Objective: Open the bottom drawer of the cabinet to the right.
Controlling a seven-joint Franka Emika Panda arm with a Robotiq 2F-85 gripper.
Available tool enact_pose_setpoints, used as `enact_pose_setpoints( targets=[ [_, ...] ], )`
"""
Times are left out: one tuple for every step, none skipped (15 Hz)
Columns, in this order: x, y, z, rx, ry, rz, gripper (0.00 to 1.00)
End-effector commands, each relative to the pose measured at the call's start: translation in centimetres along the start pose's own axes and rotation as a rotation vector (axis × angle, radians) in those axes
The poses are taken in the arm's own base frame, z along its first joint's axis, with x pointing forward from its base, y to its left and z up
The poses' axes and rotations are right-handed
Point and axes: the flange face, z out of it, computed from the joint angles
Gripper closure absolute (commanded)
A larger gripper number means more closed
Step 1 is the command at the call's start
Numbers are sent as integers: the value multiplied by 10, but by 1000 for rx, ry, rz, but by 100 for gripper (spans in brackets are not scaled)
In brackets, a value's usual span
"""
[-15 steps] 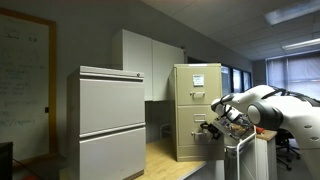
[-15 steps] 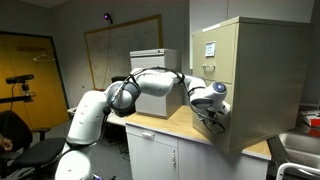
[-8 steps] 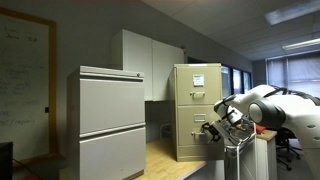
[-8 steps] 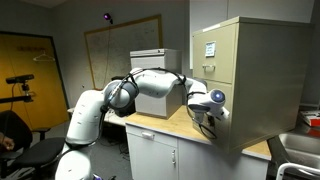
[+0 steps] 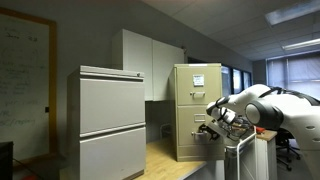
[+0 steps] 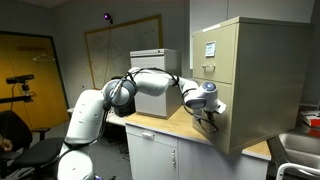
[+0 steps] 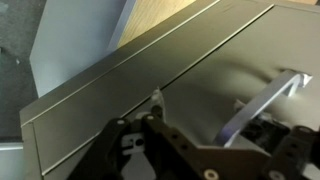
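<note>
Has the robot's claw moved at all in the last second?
Yes, slightly. In an exterior view the claw has shifted down a little across the lower front of the beige filing cabinet, which stays put.

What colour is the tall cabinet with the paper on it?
The cabinet is beige-yellow, clearest in an exterior view.

Cabinet (image 5: pixel 196 105): painted sheet metal, beige-yellow, smooth, low sheen.
Bottom drawer (image 5: pixel 188 138): same finish.
Drawer handle (image 7: pixel 262 100): bright metal, glossy.
Sheet (image 5: pixel 197 79) on upper front: white paper, matt.
Countertop (image 6: pixel 168 125): wood-look, smooth.
Arm shells (image 5: pixel 268 100): white plastic, glossy.
</note>
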Motion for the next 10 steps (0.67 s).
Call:
enact_pose_setpoints(
  targets=[
    [-4,-18,-2,-172,8,-83,56],
    [-8,-29,-5,-204,-6,-118,62],
    [-13,-41,-8,-228,-17,-158,71],
    [-18,-53,-11,-244,-30,-198,78],
    [-26,-65,-14,-249,-48,-245,86],
    [-30,-70,-12,-264,-62,-279,94],
    [-37,-75,-11,-266,-76,-307,93],
    [-40,-77,-9,-274,-78,-327,94],
    [-46,-78,-7,-280,-79,-342,93],
    [-52,-76,-8,-282,-80,-353,93]
  ],
)
